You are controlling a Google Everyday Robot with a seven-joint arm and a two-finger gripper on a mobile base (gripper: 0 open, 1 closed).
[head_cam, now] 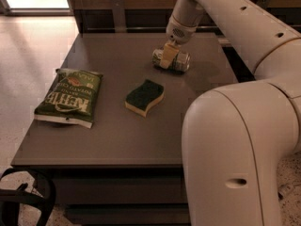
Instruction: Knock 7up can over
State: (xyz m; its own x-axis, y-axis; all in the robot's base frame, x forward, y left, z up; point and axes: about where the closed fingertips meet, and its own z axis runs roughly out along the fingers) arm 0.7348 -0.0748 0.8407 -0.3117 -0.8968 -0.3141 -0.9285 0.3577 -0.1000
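Note:
The 7up can [178, 62] lies on its side on the dark table [113, 131], near the far right. It is silver with faint markings. My gripper [167, 57] hangs from the white arm directly over the can's left half, its tan fingers [165, 55] touching or just in front of it. The can's middle is hidden behind the fingers.
A green and yellow sponge [145, 97] lies mid-table, in front of the can. A green Kettle chip bag [69, 97] lies flat at the left. My white arm's bulk [235, 149] covers the right front. A black object [23, 201] sits on the floor at lower left.

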